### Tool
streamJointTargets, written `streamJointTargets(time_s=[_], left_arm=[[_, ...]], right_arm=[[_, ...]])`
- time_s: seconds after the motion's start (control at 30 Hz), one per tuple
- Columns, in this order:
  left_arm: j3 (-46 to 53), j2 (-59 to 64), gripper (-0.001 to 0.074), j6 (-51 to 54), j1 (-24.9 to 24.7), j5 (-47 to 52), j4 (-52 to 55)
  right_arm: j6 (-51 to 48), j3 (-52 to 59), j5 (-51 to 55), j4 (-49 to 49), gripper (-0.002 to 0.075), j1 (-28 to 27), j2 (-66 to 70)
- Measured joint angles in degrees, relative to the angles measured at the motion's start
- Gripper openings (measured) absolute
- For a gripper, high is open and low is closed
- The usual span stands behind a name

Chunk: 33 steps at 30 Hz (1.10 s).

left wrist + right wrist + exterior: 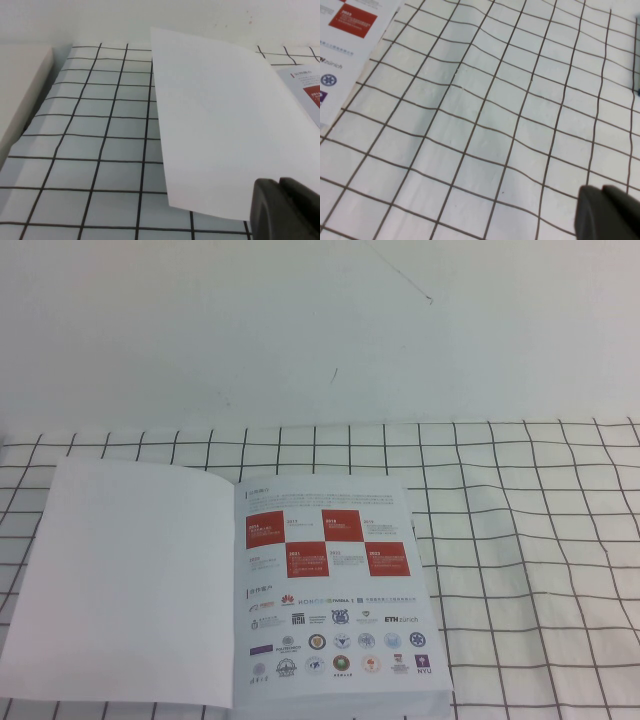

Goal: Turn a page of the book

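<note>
On the book's [240, 600] right-hand inner page [335, 590], the logo rows include "ETH zürich" [401, 619], "HUAWEI" under a red emblem [286, 598] and "NYU" [421, 670]. Red squares [262, 530] carry year numbers too small to read reliably.

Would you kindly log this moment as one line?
book open | page turned, blank side up | left gripper beside page, off it | right gripper over bare cloth

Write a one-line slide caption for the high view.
Book lies open on the checked cloth, page turned blank side up at left; neither tool in this view.
</note>
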Motion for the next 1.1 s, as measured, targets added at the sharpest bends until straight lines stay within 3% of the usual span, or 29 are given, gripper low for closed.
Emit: streamJointTargets(time_s=[1.1], left_arm=[[-0.20, 0.00, -0.0003, 2.76, 0.00, 0.70, 0.19]], right_arm=[[0.00, 0.04, 0.00, 0.00, 0.0000, 0.00, 0.00]])
